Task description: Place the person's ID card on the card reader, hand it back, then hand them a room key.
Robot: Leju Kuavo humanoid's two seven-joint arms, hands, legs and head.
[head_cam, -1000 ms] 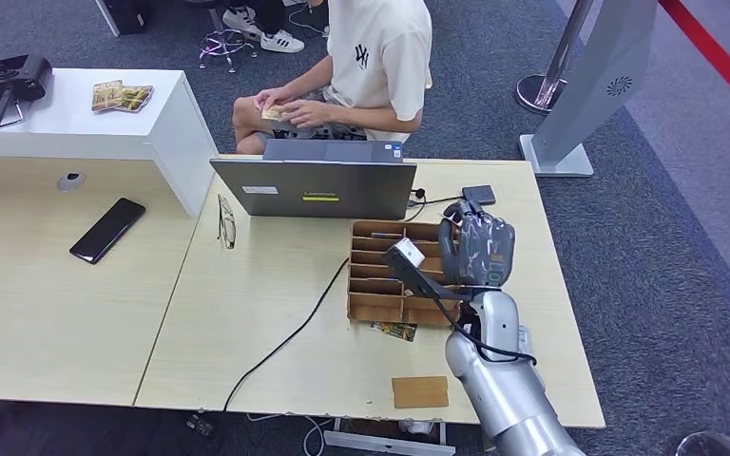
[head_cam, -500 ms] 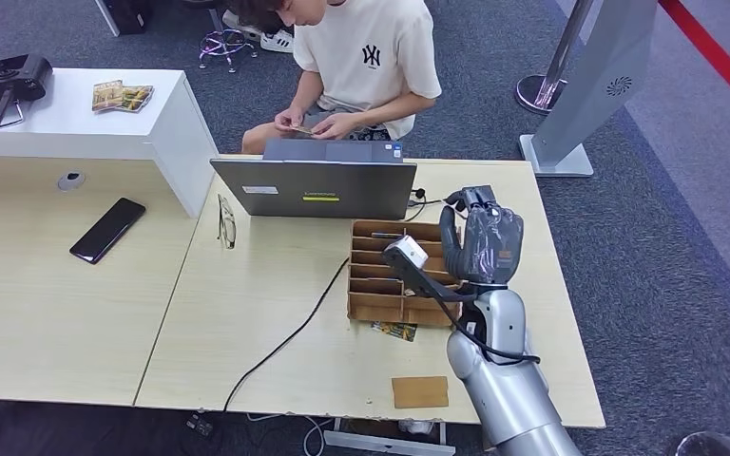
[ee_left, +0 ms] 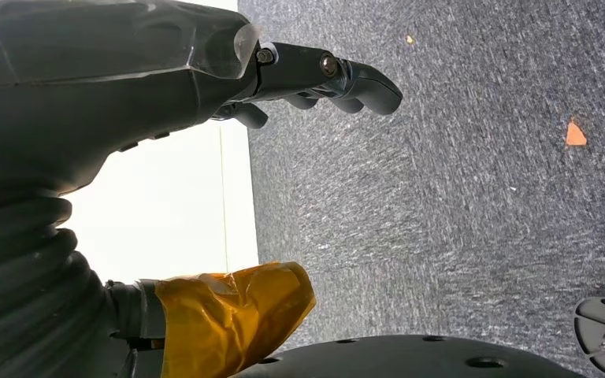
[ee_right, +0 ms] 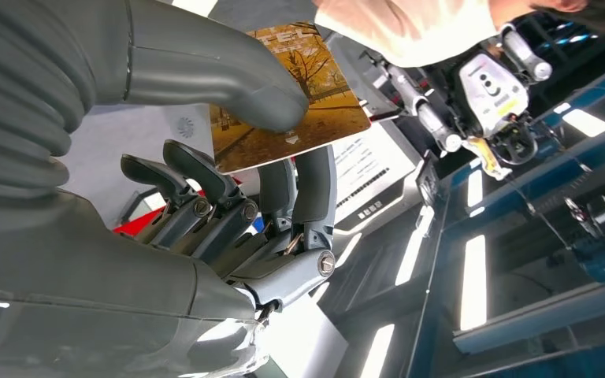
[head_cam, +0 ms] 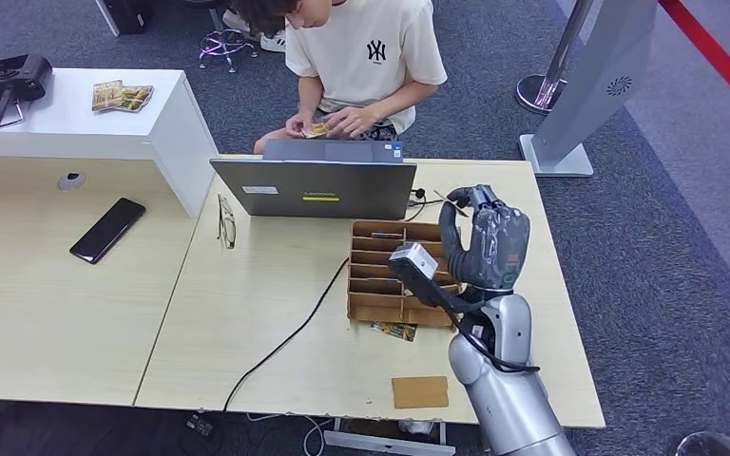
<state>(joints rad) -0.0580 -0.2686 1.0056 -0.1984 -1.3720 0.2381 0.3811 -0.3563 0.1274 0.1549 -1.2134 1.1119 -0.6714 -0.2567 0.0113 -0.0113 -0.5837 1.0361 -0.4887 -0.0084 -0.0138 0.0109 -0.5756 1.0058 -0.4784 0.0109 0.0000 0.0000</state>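
Right hand (head_cam: 490, 245) higher, above wooden organizer (head_cam: 377, 275).

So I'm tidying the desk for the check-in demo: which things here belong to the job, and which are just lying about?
Belongs to the job:
- card pinched in the right hand
- wooden card organizer
- the person, fingering a card

Lying about:
- laptop
- phone
- glasses
- brown pad

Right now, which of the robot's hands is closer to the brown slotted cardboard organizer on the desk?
The right hand. It is raised just above the brown slotted cardboard organizer's right end, pinching a picture card. The left hand hangs over grey carpet, away from the desk.
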